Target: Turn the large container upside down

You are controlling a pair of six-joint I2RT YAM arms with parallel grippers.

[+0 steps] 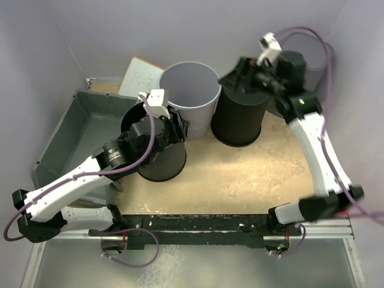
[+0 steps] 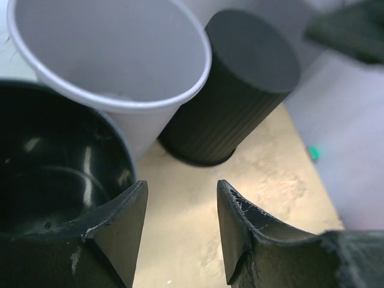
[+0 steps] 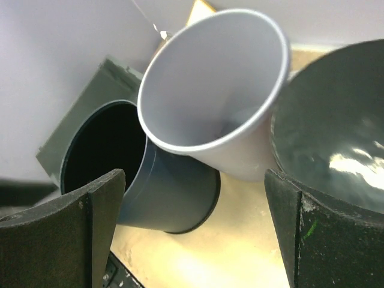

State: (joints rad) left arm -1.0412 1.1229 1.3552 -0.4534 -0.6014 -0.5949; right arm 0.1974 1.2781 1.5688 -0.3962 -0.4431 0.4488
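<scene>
The large grey tub sits open side up at the table's left, against the left wall; part of its rim shows in the right wrist view. It is out of the left wrist view. My left gripper is open and empty, hovering over the right rim of a black round bucket, right of the tub. Its fingers frame bare table. My right gripper is open and empty, high at the back, above an upside-down black ribbed bucket, far from the tub.
A light grey bucket stands between the black bucket and the ribbed one. A tall dark bin is in the back right corner. A white board leans behind the tub. Tan table surface lies in front.
</scene>
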